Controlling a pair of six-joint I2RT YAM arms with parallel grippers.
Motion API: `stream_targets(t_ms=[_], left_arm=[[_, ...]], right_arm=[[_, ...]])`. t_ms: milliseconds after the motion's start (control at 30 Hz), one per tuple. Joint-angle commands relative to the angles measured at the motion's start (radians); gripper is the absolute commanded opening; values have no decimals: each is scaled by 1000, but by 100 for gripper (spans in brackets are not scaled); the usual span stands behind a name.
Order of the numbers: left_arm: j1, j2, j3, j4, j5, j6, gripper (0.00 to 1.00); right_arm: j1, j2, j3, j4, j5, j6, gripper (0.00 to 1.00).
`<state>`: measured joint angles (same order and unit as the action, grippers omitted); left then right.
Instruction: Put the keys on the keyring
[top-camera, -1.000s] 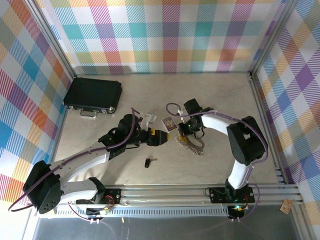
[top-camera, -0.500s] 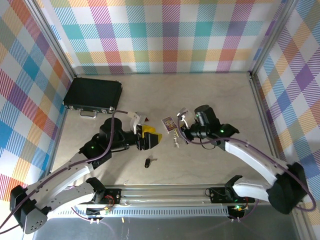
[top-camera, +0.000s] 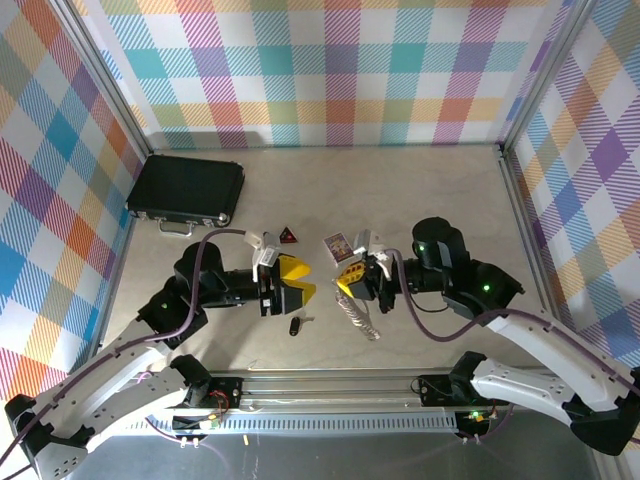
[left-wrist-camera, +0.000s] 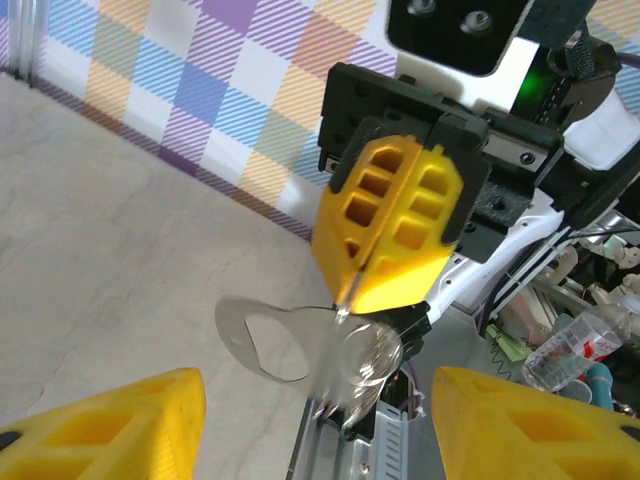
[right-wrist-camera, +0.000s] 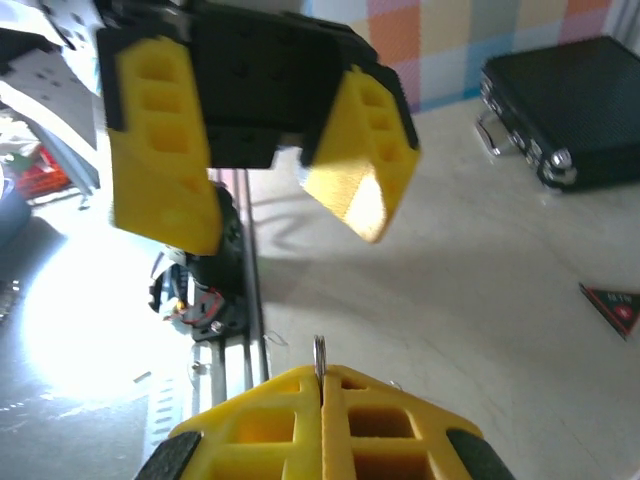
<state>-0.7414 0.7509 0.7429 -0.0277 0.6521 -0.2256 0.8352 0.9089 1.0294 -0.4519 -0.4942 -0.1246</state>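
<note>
The keyring (top-camera: 360, 316) hangs in the air below my right gripper (top-camera: 349, 281), which is shut on its wire. In the left wrist view the keyring (left-wrist-camera: 372, 352) dangles from the closed yellow fingers (left-wrist-camera: 395, 225), with a flat silvery tag (left-wrist-camera: 265, 338) swinging beside it. The ring's edge (right-wrist-camera: 320, 352) pokes up between the right gripper (right-wrist-camera: 321, 376). My left gripper (top-camera: 293, 285) faces it, open and empty, a short way to the left. The small black-headed key (top-camera: 296, 324) lies on the table just below the left gripper (left-wrist-camera: 315, 388).
A purple card (top-camera: 338, 246) and a red-and-black triangle (top-camera: 288, 235) lie behind the grippers. A black case (top-camera: 187, 190) sits at the back left. The aluminium rail (top-camera: 330, 385) runs along the near edge, close to the key.
My right gripper lifted the keyring off the table and swung toward the near side. The left gripper drew back to the left and now faces it with its fingers spread.
</note>
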Motion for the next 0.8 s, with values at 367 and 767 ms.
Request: stream_targets(t_ms=[367, 767], left_arm=[[-131, 22, 110, -80, 2, 150, 49], [-233, 103, 149, -133, -79, 256, 40]], right_arm=[[76, 0, 139, -211, 39, -81, 0], [92, 2, 143, -250, 75, -112, 0]])
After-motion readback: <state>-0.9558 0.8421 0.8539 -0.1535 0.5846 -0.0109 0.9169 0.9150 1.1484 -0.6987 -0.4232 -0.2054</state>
